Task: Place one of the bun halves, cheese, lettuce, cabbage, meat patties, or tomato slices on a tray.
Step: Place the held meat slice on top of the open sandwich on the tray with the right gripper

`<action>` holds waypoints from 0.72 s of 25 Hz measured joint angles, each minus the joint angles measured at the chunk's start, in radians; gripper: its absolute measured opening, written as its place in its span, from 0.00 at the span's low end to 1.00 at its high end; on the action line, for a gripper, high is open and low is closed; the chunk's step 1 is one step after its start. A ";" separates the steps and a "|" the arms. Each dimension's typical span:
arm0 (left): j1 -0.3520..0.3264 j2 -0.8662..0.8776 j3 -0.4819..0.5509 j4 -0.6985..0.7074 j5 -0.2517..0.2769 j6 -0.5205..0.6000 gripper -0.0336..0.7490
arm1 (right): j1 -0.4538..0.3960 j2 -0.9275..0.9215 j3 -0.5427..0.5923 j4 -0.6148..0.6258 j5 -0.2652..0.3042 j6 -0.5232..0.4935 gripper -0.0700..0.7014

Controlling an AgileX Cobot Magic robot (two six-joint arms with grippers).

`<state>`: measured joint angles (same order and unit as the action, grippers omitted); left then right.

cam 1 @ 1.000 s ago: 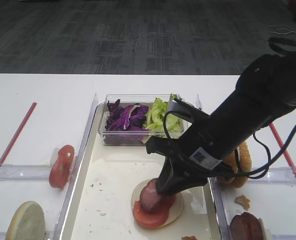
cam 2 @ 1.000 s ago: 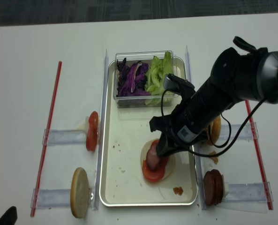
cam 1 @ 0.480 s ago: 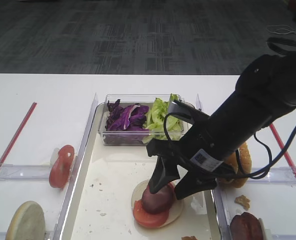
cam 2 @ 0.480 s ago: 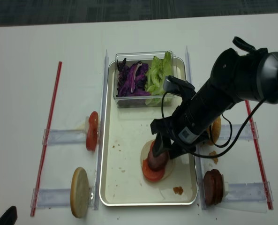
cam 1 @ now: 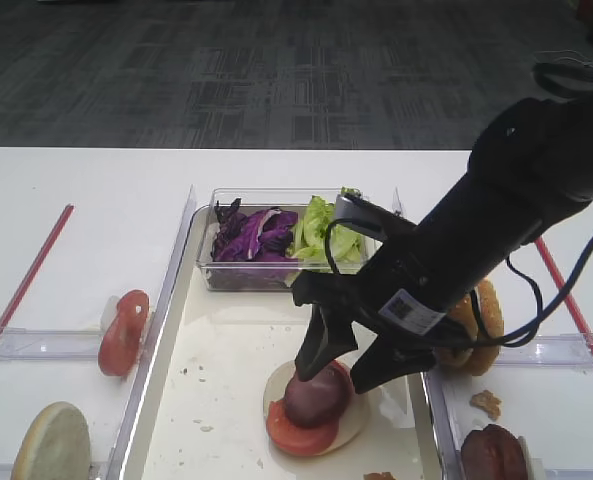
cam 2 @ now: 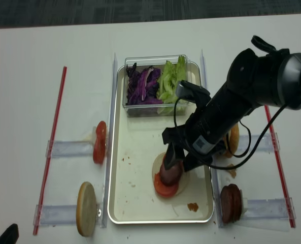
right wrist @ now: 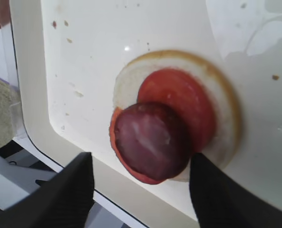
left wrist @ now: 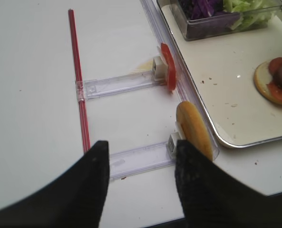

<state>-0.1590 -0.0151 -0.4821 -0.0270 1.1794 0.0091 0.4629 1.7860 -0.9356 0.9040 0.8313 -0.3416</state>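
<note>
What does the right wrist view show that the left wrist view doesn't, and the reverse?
Only the right wrist: a close look down on the patty lying on tomato slices and a bun half, between the open right gripper fingers.
Only the left wrist: the red straw, the salad box, and the open left gripper.
Both: the tray, the stack, an upright tomato slice and an upright bun half.

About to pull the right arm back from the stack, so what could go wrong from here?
The meat patty sits about centred over the bun base, but it may still slide off. The open right gripper has fingers close on both sides of the patty; a sideways retreat could clip it. Lifting straight up looks safer.
</note>
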 joint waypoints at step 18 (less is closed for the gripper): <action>0.000 0.000 0.000 0.000 0.000 0.000 0.43 | 0.000 0.000 -0.175 -0.247 0.178 0.236 0.68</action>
<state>-0.1590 -0.0151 -0.4821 -0.0270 1.1794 0.0091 0.4629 1.7860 -1.1103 0.6570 1.0095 -0.1054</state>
